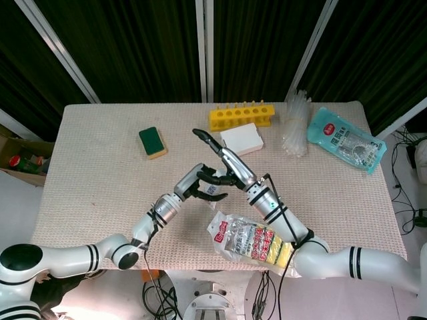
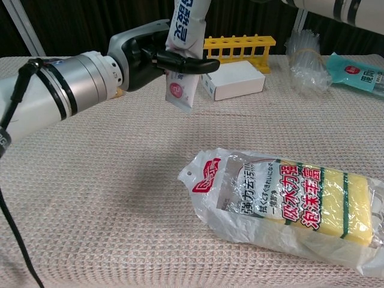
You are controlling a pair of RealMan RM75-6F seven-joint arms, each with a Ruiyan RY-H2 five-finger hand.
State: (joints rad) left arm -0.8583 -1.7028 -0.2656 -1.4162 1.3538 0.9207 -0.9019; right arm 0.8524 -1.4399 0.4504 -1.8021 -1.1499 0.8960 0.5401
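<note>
We see the left hand (image 2: pixel 157 60) raised above the middle of the desk (image 1: pixel 93 167), its dark fingers (image 2: pixel 191 62) curled around a small white sachet (image 2: pixel 180 90) with blue lettering and a red round mark. The sachet hangs upright, its lower end free in the air and well off the cloth. In the head view the same left hand (image 1: pixel 197 184) sits just at 8 o'clock from the right hand (image 1: pixel 223 163), and the two meet over the sachet (image 1: pixel 215 190). The right hand's fingers (image 1: pixel 203 137) stretch out toward 11 o'clock; we cannot tell whether it also holds the sachet's top, since the chest view cuts that part off.

At 5 o'clock from the hands lies a clear bag of yellow sponges (image 1: pixel 257 241), flat on the desk near its front edge. At 12 o'clock from the hands stands a white box (image 1: pixel 241 139), and just behind it a yellow tube rack (image 1: pixel 241 116). At 2 o'clock a bundle of clear plastic tubes (image 1: pixel 295 127) lies beside a blue-green packet (image 1: pixel 345 140) near the far right corner. At 10 o'clock a green sponge (image 1: pixel 152 142) rests alone.
</note>
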